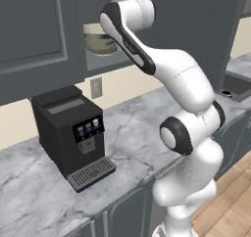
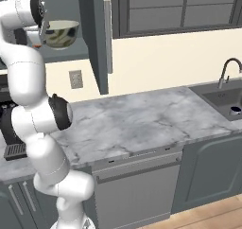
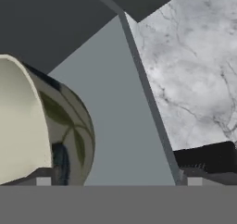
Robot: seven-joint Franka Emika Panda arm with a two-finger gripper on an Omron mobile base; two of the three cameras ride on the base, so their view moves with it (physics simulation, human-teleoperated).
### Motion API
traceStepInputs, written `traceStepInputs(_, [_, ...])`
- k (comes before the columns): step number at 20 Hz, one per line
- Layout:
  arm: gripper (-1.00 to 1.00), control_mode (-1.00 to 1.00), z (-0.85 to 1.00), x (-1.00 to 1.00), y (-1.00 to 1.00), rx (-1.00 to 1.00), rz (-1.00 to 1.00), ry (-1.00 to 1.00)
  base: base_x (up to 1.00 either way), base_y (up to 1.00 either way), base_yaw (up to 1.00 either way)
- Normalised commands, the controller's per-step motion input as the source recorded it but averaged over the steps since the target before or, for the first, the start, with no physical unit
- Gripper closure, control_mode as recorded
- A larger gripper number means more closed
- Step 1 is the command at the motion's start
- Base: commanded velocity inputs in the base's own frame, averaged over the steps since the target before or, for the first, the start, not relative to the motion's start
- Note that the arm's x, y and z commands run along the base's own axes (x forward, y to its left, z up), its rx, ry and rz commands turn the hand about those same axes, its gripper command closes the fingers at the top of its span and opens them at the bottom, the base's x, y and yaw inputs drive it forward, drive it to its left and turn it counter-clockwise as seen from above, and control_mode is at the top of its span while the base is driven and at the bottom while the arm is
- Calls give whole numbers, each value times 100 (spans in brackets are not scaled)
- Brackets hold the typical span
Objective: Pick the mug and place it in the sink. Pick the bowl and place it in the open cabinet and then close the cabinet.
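Observation:
The pale olive bowl (image 1: 100,41) rests on the shelf inside the open upper cabinet (image 1: 105,62), and also appears as the bowl (image 2: 60,33) and the bowl (image 3: 28,121). My gripper (image 3: 119,181) is open at the bowl's rim. One fingertip (image 3: 43,181) is on the cream inside and the other fingertip (image 3: 194,181) stands well clear over the shelf. The cabinet door (image 2: 97,39) stands open, edge-on. The small mug (image 2: 235,110) sits in the dark sink (image 2: 222,98) at the far right.
A black coffee machine (image 1: 73,133) stands on the marble counter (image 1: 142,133) below the cabinet, left of the arm. A wall outlet (image 1: 96,87) sits under the cabinet. The gooseneck faucet (image 2: 227,69) rises behind the sink. Base cabinets and a dishwasher front (image 2: 137,190) run under the counter.

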Motion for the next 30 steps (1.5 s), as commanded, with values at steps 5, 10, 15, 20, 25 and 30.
traceStepInputs(5, [-100,-100,-27,-100,-18,4,-2,-3,0,0,0])
traceStepInputs(10, [-100,-100,-52,-100,-40,7,-2,0,0,0,0])
traceStepInputs(15, [-100,-100,-71,-100,-58,7,-1,-11,0,0,0])
traceStepInputs(20, [-100,-100,-57,-100,-44,5,0,-34,0,0,0])
traceStepInputs(25, [-100,-100,0,-100,-36,9,1,-35,0,0,0])
traceStepInputs(30, [-100,-100,24,-94,-28,13,8,-18,0,0,0])
